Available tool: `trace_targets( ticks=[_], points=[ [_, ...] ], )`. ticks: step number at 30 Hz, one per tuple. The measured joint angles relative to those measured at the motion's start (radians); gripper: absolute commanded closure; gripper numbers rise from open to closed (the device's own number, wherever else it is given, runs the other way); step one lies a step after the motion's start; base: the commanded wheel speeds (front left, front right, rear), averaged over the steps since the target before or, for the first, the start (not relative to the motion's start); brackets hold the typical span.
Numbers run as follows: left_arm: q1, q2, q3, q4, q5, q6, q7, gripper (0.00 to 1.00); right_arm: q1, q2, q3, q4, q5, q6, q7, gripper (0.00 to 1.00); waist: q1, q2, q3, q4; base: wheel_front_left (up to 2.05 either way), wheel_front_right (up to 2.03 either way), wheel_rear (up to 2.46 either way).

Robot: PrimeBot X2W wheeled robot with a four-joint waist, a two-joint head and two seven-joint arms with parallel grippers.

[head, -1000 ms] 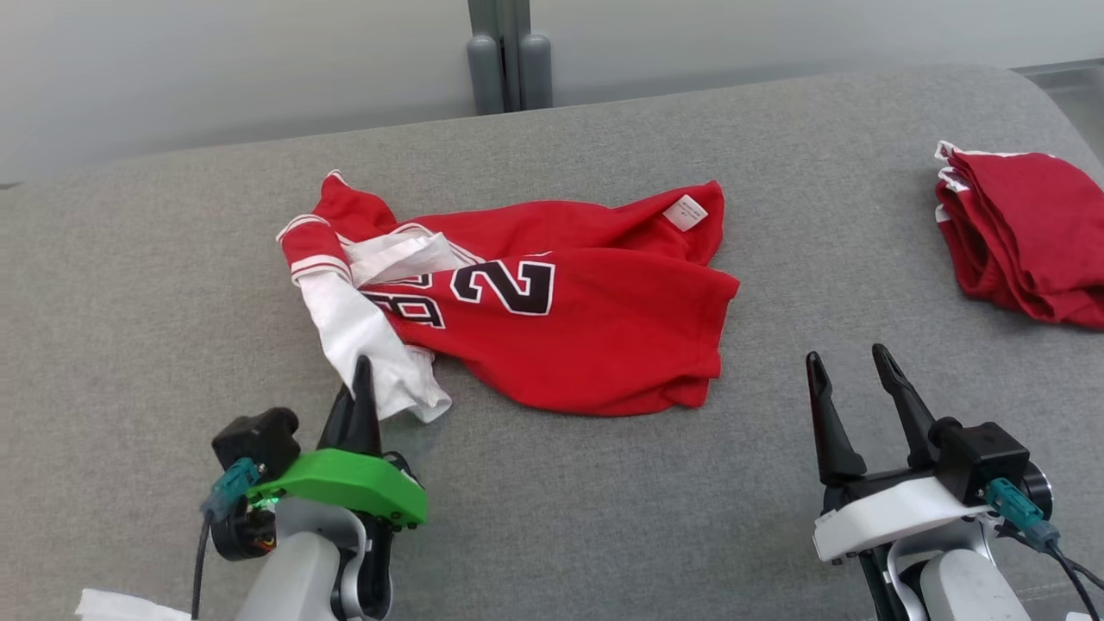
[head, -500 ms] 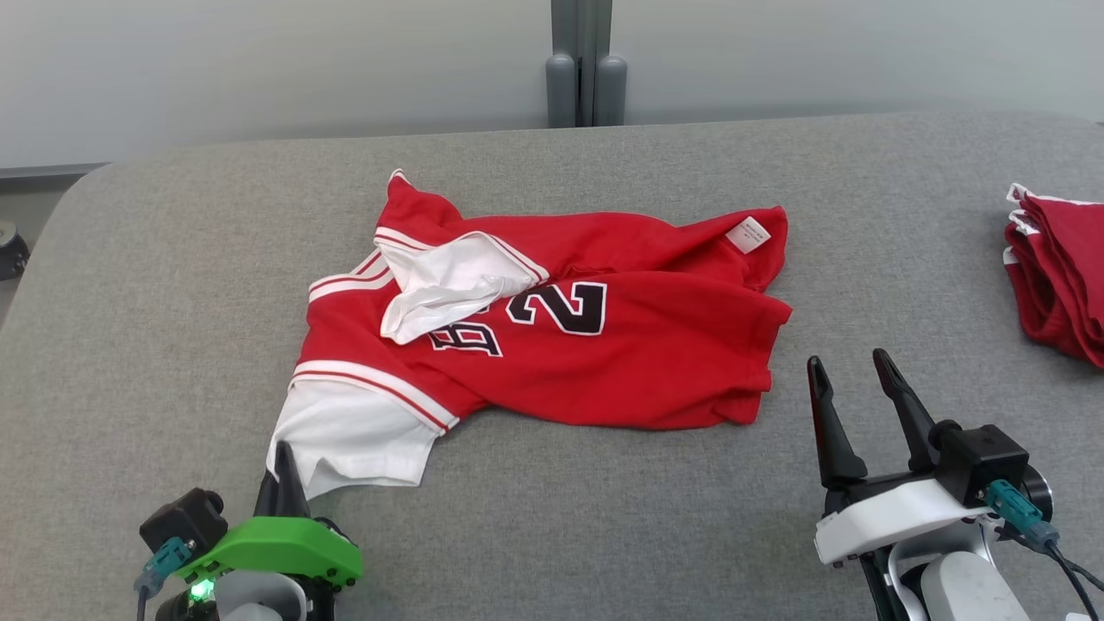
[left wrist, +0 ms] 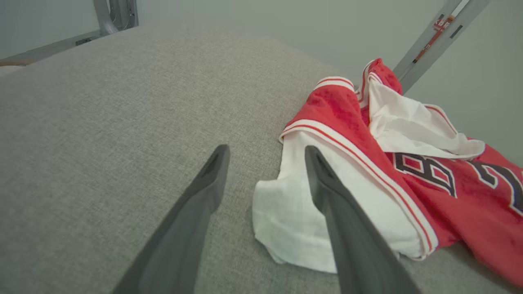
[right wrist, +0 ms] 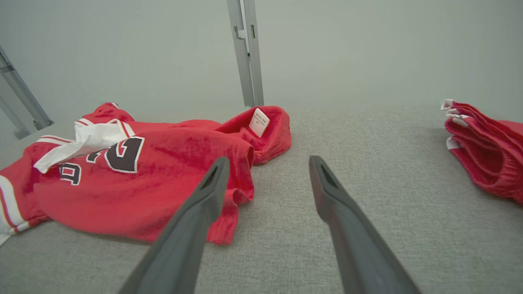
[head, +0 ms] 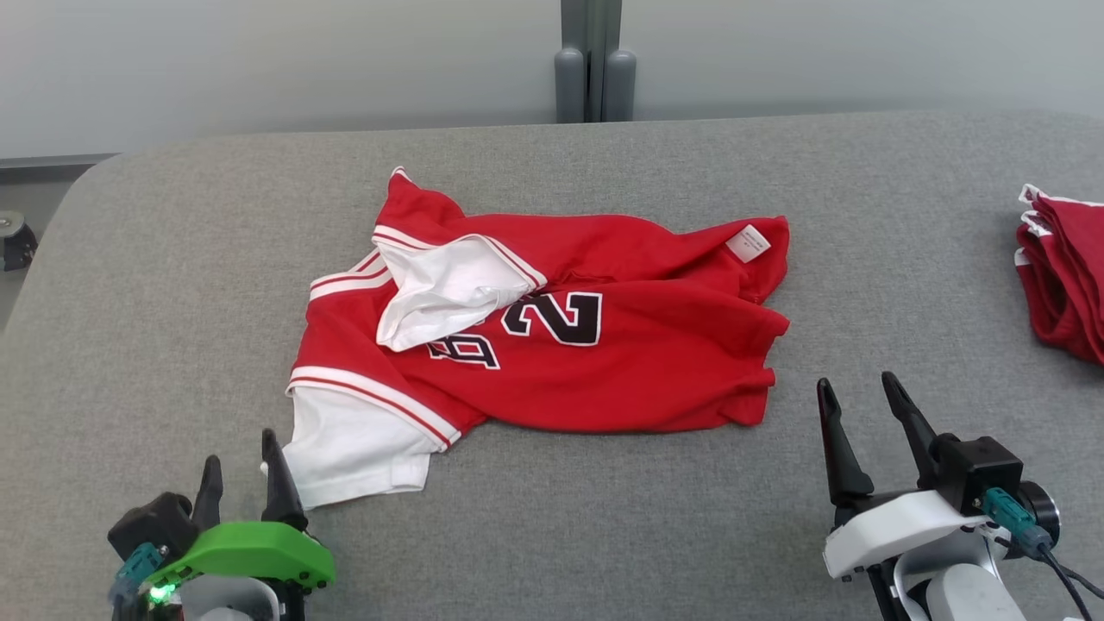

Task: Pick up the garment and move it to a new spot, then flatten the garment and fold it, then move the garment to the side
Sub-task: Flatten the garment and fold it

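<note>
Red jersey knit with white sleeves and black numerals: the garment (head: 552, 345) lies near the middle of a grey fabric-covered counter (head: 604, 535), partly spread but not flat. One white sleeve (head: 358, 444) stretches toward the robot's near left, the other is bunched over the chest, and the far hem is rumpled with a white label (head: 748, 243) turned up. The left hand (head: 240, 448) sits low at the near left, its two dark fingers spread apart and pinching nothing, just beside the outstretched sleeve's corner. That suggests the sleeve lies drawn out as part of flattening. The right hand (head: 857, 380) hovers at the near right, fingers spread and empty, apart from the hem, seemingly waiting its turn. The head view takes in the whole shirt with both hands, plus a folded red pile (head: 1065, 276) at the counter's far right. The left wrist view shows up close that the sleeve's cuff is curled beside one finger, though I cannot tell whether they touch. The right wrist view shows the hem doubled over on itself.
</note>
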Motion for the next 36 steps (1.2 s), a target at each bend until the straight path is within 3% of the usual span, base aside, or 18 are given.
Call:
trace_targets(
  ticks=[5, 18, 19, 20, 21, 22, 29, 36],
  points=[
    [0.002, 0.0, -0.005, -0.103, 0.053, 0.002, 0.0, 0.0, -0.001, 0.0, -0.014, 0.072, 0.002, 0.0, 0.033, 0.0, 0.0, 0.0, -0.002, 0.018, 0.0, 0.0, 0.0],
    [0.015, 0.0, -0.157, -0.223, 0.028, 0.026, 0.0, 0.0, -0.156, 0.001, 0.051, 0.347, 0.008, 0.0, 0.137, 0.0, 0.0, 0.0, 0.018, 0.088, 0.0, 0.0, 0.0],
    [0.015, 0.0, -0.163, -0.227, 0.025, 0.028, 0.0, 0.0, -0.165, 0.0, 0.054, 0.365, 0.008, 0.0, 0.136, 0.29, 0.0, 0.0, 0.019, 0.093, 0.0, 0.0, 0.0],
    [0.015, 0.0, -0.166, -0.23, 0.024, 0.03, 0.0, 0.0, -0.178, 0.0, 0.059, 0.385, 0.009, 0.0, 0.135, 0.65, 0.0, 0.0, 0.022, 0.098, 0.0, 0.0, 0.0],
    [0.016, 0.0, -0.168, -0.234, 0.024, 0.034, 0.0, 0.0, -0.187, 0.001, 0.061, 0.403, 0.009, 0.0, 0.128, 0.74, 0.0, 0.0, 0.024, 0.102, 0.0, 0.0, 0.0],
    [0.016, 0.0, -0.168, -0.235, 0.024, 0.035, 0.0, 0.0, -0.195, 0.001, 0.062, 0.416, 0.009, 0.0, 0.127, 1.0, 0.0, 0.0, 0.025, 0.105, 0.0, 0.0, 0.0],
    [0.04, 0.0, -0.178, -0.239, 0.024, 0.042, 0.0, 0.0, -0.204, 0.001, 0.064, 0.43, 0.047, 0.0, 0.1, 1.0, 0.0, 0.0, 0.02, 0.082, 0.0, 0.0, 0.0],
    [0.059, 0.0, -0.198, -0.242, 0.024, 0.044, 0.0, 0.0, -0.079, 0.0, -0.015, 0.26, -0.016, 0.0, 0.178, 1.0, 0.0, 0.0, -0.001, 0.024, 0.0, 0.0, 0.0]
  ],
)
